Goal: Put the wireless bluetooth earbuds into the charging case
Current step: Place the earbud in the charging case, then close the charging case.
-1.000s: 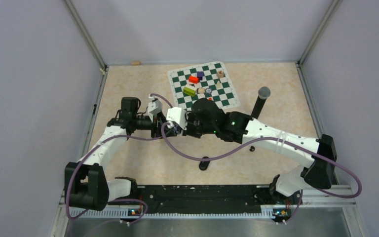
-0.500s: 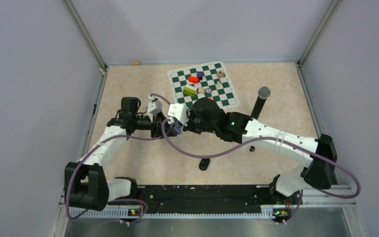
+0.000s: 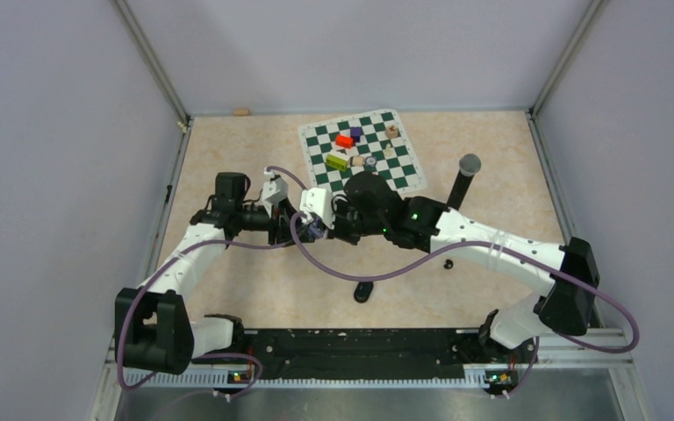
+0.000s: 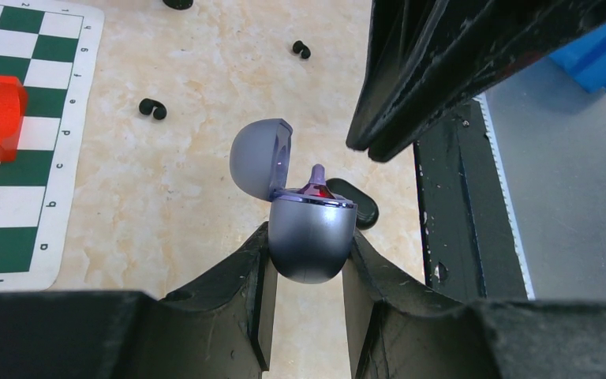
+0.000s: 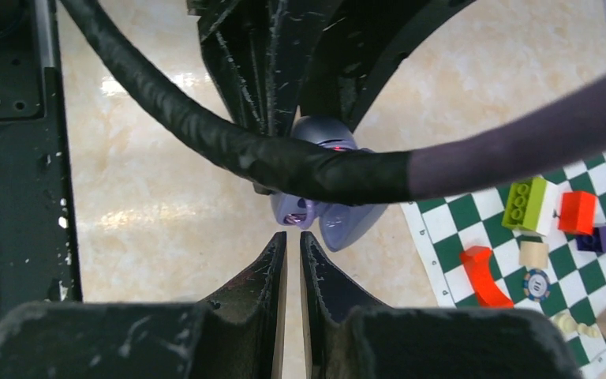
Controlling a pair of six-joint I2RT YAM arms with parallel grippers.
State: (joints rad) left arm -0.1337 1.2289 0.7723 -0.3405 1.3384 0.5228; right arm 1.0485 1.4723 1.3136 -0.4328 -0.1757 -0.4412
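My left gripper (image 4: 308,237) is shut on the pale purple charging case (image 4: 312,237) and holds it above the table with its lid (image 4: 257,151) open. A pale purple earbud (image 4: 316,175) stands in the case with its stem sticking up. My right gripper (image 5: 293,234) is all but shut, with a thin empty slit between its fingers, and its tips are right at the case's mouth (image 5: 296,212). Two black earbuds (image 4: 153,108) (image 4: 302,50) lie on the table. In the top view both grippers meet at the case (image 3: 316,230).
A black oval case (image 3: 364,290) lies on the table near the front, with a black bud (image 3: 448,263) to its right. The chessboard mat (image 3: 404,171) carries several coloured blocks (image 3: 344,140). A black post (image 3: 462,184) stands right of it. A purple cable (image 5: 229,146) crosses the right wrist view.
My right gripper has closed a little further. The left arm and the case have stayed in place.
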